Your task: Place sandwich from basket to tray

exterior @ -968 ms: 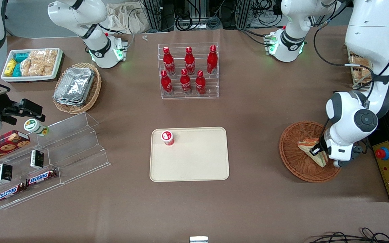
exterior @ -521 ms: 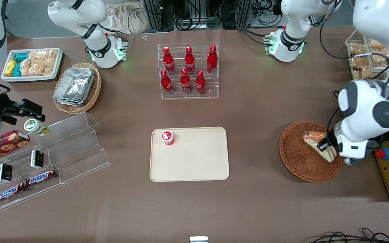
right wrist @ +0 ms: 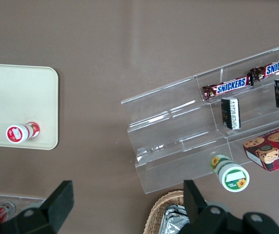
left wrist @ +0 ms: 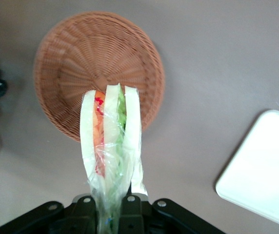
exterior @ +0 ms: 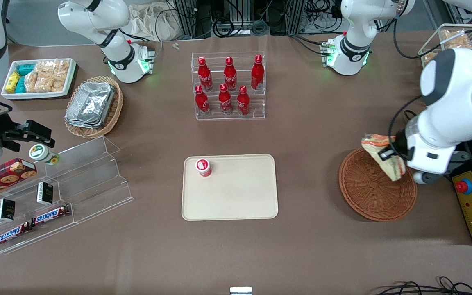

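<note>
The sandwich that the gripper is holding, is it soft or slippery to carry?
Probably soft: the sandwich is layered bread in thin clear wrap, so the gripper, shut on it above the basket, could squash it. The glossy wrap may slip.

Wrapped sandwich (exterior: 382,157) hangs in the hand (exterior: 388,157) above the empty basket (exterior: 367,196), tray (exterior: 236,196) well apart.

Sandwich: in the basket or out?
Out. The gripper holds the sandwich lifted above the basket, which is empty.
</note>
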`<move>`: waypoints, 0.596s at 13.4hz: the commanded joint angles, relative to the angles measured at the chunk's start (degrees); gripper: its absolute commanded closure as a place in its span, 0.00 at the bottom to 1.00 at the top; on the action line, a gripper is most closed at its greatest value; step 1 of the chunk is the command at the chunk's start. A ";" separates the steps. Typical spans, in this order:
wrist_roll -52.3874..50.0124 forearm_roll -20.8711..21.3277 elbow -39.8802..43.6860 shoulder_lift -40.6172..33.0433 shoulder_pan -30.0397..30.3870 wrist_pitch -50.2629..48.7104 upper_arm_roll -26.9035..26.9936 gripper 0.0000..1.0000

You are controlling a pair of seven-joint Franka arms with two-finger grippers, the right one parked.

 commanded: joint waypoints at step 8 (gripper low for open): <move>4.77 4.47 5.48 8.58 -12.99 3.46 -6.93 1.00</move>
